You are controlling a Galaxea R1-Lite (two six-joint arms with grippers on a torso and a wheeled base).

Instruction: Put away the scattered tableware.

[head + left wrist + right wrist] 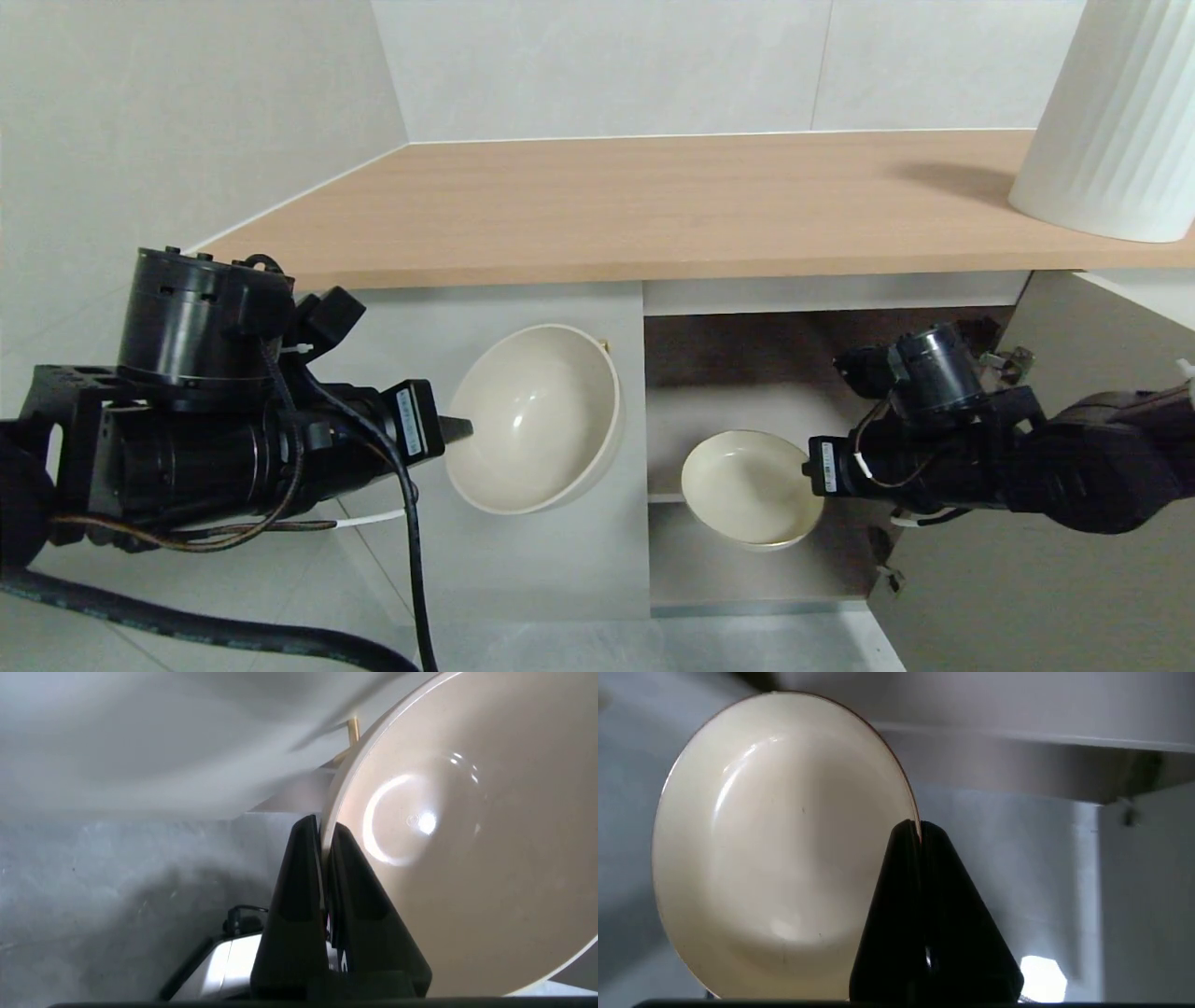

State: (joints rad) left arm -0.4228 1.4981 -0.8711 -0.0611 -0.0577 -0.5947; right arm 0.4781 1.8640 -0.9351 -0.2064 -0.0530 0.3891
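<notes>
The left end effector (462,429) is clamped on a large glossy cream bowl (537,420) and the right end effector (810,464) on a smaller cream bowl (747,485), both by thin rims only, so either bowl may slip.

Both arms matte black. Left arm (215,457): fat cylindrical joint housing (191,317) with small holes on top, loose black cables (411,532), brown braided lead (187,539), white zip tie (373,519), white left wrist label (408,413). Right arm (1055,471): smaller cylinder (936,366), white right wrist label (827,465). Left tool (322,835) and right tool (920,833): black tapered wedge fingers.
</notes>
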